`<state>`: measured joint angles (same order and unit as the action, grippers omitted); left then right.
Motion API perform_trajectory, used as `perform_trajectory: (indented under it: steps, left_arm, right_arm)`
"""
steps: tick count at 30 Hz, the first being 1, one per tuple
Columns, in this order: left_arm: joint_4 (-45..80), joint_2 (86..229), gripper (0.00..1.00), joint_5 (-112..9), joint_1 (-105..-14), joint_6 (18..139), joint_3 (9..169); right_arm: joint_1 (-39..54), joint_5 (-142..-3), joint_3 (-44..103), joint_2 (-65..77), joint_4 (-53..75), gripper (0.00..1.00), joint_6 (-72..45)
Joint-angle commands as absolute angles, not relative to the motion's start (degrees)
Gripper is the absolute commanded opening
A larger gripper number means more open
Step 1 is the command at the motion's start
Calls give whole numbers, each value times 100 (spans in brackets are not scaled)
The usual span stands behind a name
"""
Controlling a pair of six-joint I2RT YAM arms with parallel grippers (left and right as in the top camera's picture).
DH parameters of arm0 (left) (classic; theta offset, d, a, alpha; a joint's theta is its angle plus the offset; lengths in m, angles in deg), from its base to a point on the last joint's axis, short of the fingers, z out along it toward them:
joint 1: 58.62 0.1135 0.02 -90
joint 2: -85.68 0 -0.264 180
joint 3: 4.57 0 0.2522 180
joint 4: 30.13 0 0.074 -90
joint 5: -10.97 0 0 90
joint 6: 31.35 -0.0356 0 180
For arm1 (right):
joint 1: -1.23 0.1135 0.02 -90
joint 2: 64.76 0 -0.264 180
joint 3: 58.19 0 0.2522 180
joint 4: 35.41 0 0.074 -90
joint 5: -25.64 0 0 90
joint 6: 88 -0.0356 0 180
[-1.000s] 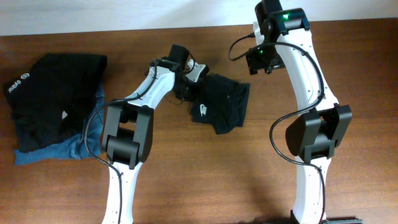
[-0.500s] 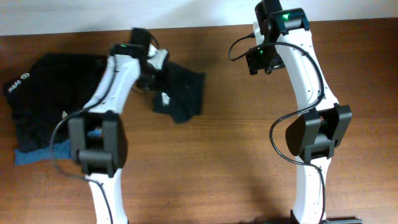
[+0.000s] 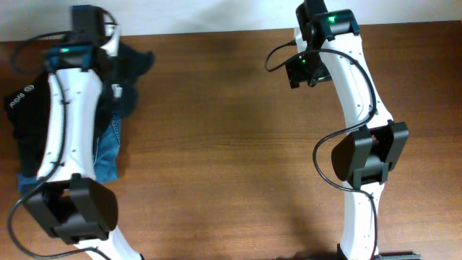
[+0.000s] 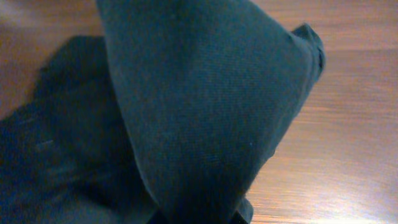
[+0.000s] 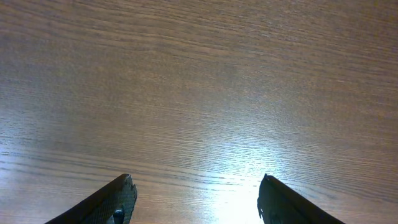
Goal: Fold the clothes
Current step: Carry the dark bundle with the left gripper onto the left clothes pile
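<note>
Black T-shirt (image 3: 136,61) in left claw (image 3: 112,49), by clothes pile (image 3: 29,130).

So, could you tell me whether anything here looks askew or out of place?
Mildly: the black T-shirt hangs bunched over the pile's edge, not flat, and the blue denim garment pokes out from under the black clothes.

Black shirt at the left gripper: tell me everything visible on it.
Soft matte black shirt, bunched, not flat, small white logo showing. The left gripper is shut on it near the far left corner of the table, beside the pile of dark clothes. The wrist view shows thick draped folds, one corner jutting over the wood. Contact with the pile is unclear.
</note>
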<state>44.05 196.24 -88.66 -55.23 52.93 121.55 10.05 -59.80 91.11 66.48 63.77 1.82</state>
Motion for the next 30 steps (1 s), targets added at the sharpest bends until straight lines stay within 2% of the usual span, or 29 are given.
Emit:
perform_trajectory:
  steps: [1, 9, 30]
  left_arm:
    - [4390, 19406, 1, -9235, -5107, 5107, 12303]
    - [4392, 19235, 0, -8728, -4487, 5221, 12552]
    - [5122, 19069, 2, -8719, -3258, 5608, 12633]
  right_arm:
    - [1011, -5915, 9251, 6471, 6388, 68, 173]
    - [1011, -5915, 9251, 6471, 6386, 68, 173]
    - [1011, -5917, 9251, 6471, 6419, 68, 173]
